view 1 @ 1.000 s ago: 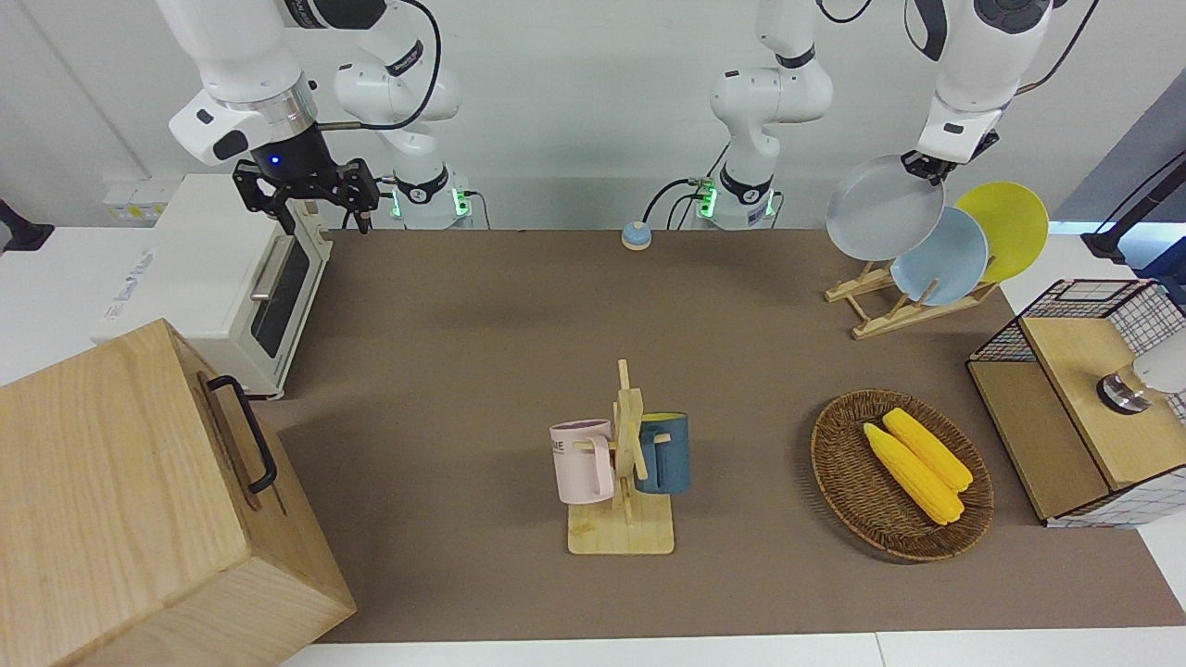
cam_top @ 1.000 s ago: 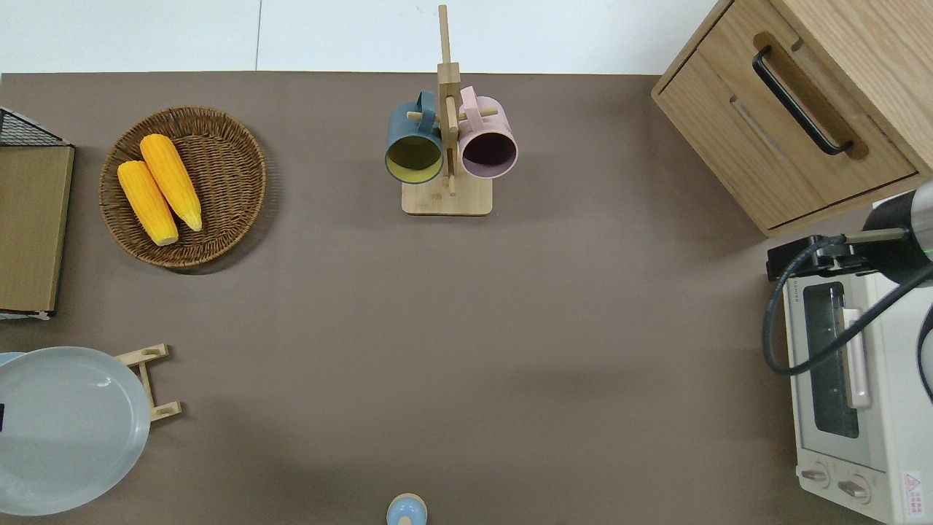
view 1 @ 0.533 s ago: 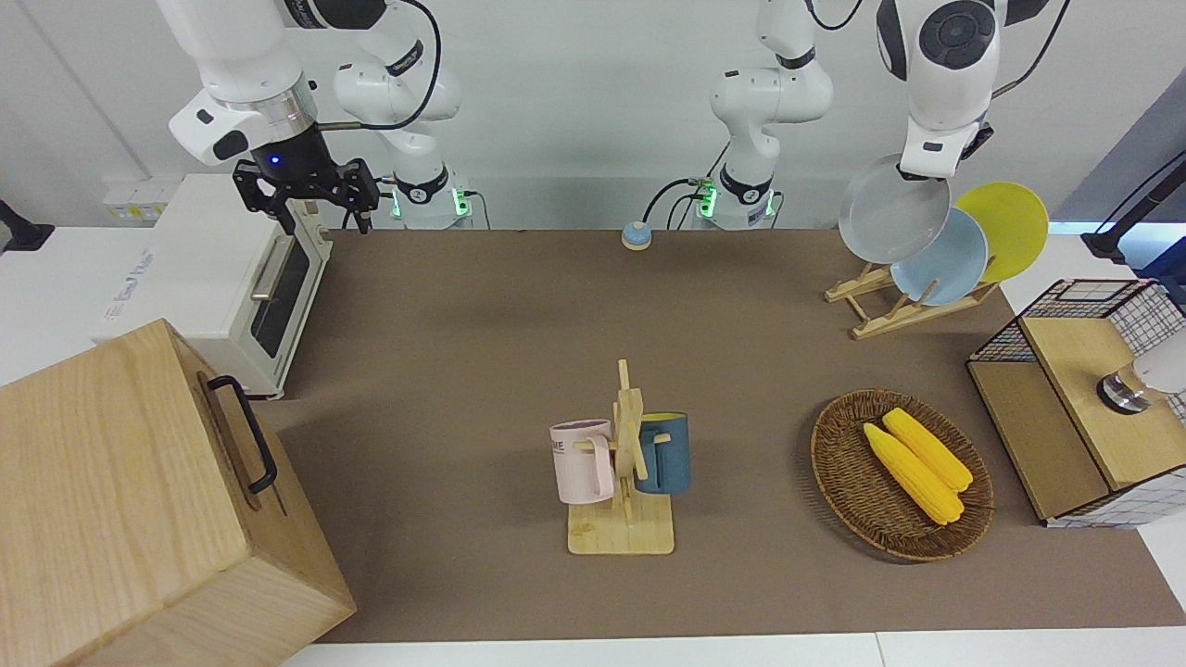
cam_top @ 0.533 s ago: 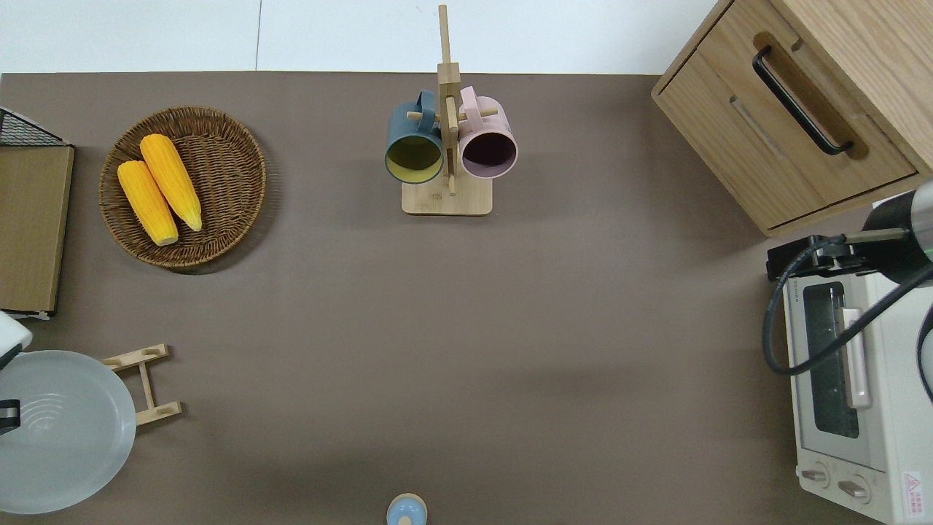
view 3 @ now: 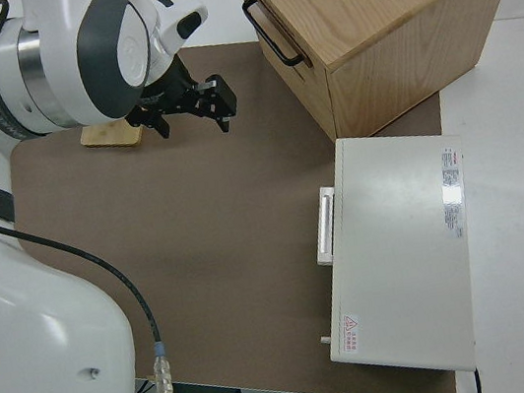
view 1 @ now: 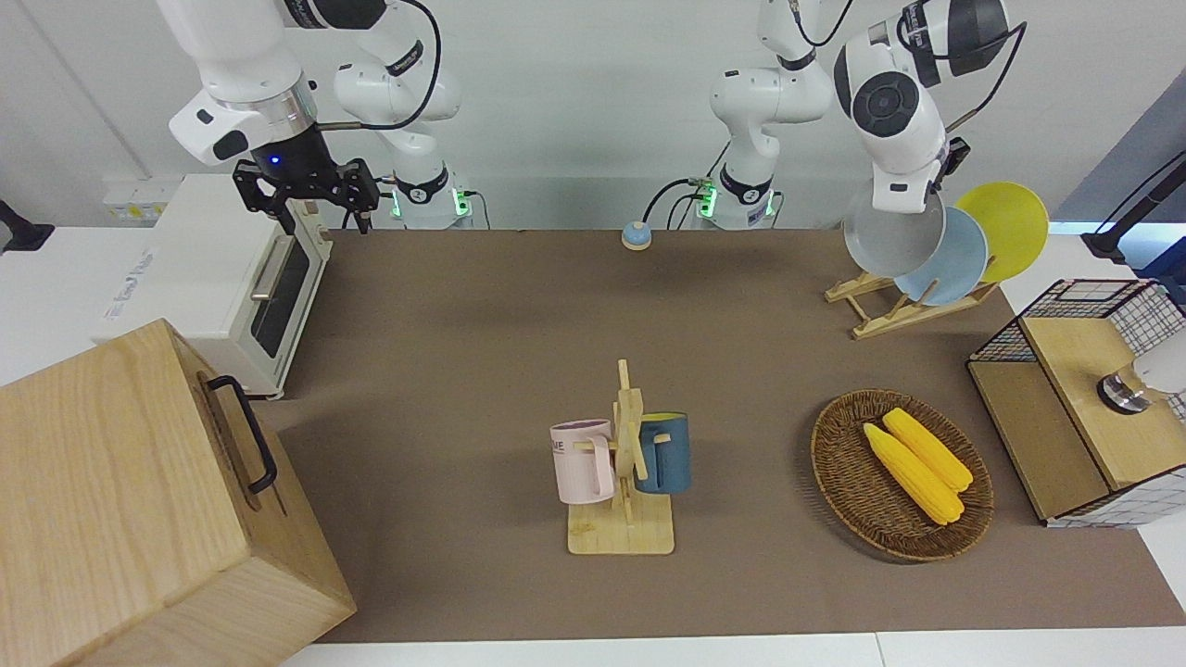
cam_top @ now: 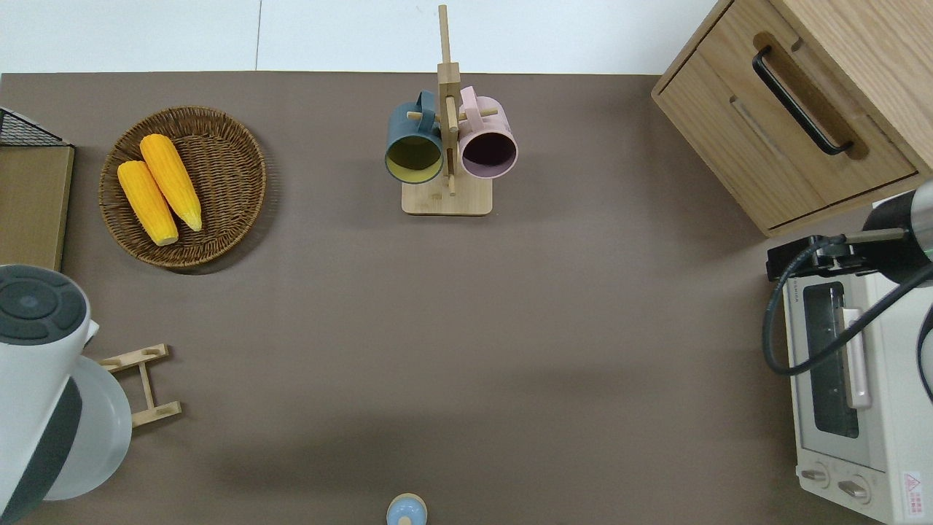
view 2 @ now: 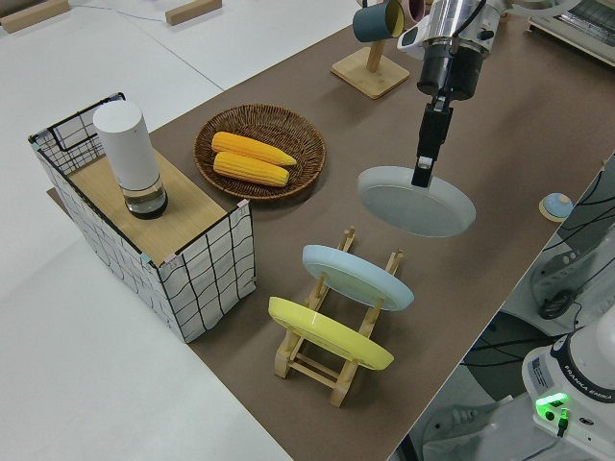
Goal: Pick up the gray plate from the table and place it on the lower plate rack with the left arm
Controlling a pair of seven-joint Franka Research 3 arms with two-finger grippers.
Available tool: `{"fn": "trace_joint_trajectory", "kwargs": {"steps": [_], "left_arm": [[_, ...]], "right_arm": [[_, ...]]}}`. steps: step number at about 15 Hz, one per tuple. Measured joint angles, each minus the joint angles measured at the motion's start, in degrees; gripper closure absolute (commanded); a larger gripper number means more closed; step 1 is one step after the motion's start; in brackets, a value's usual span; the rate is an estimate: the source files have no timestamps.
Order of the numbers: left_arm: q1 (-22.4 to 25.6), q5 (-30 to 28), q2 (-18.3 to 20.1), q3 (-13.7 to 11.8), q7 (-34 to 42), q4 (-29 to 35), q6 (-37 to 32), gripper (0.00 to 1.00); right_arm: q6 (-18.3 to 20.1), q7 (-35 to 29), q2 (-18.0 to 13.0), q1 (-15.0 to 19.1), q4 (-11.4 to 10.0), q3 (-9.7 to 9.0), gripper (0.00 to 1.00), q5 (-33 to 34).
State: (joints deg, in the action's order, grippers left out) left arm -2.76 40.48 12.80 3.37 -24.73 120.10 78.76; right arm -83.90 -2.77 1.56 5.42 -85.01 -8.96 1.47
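- We see the left gripper [view 2: 421, 175] pinching the rim of the gray plate [view 2: 417, 201], held tilted in the air over the free end of the lower plate rack [view 2: 332, 331].
- On that rack stand a sky-blue plate [view 2: 356, 277] and a yellow plate [view 2: 329, 333].
- The right arm [view 1: 243, 83] is parked; its gripper [view 3: 189, 102] has its fingers spread.

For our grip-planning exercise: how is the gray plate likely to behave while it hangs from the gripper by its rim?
The gray plate looks rigid; it shows no sag although the left gripper pinches only its rim. Held at one edge, it may pivot or slip, since its surface looks smooth. It is probably breakable, so it should meet the lower plate rack gently.
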Motion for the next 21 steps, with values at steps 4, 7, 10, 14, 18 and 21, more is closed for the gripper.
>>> {"fn": "trace_joint_trajectory", "kwargs": {"steps": [4, 7, 10, 14, 18, 21], "left_arm": [[-0.81, 2.03, -3.59, 1.28, -5.30, 1.16, 0.10, 1.00], [-1.59, 3.04, -5.15, 1.60, -9.10, 2.67, 0.96, 1.00], [-1.64, 3.59, -5.69, 1.76, -11.39, 3.67, 2.43, 1.00], [-1.60, 4.42, -5.97, 1.75, -13.60, 4.49, 3.75, 1.00], [-1.45, 4.88, -6.29, 1.61, -15.06, 5.63, 5.36, 1.00], [-1.36, 5.28, -6.60, 1.33, -16.08, 6.52, 6.90, 1.00]], "right_arm": [[0.00, 0.00, 0.00, 0.00, 0.00, 0.00, 0.017, 0.00], [0.00, 0.00, 0.00, 0.00, 0.00, 0.00, 0.017, 0.00], [0.00, 0.00, 0.00, 0.00, 0.00, 0.00, 0.017, 0.00], [0.00, 0.00, 0.00, 0.00, 0.00, 0.00, 0.017, 0.00], [0.00, 0.00, 0.00, 0.00, 0.00, 0.00, 0.017, 0.00], [0.00, 0.00, 0.00, 0.00, 0.00, 0.00, 0.017, 0.00]]}}
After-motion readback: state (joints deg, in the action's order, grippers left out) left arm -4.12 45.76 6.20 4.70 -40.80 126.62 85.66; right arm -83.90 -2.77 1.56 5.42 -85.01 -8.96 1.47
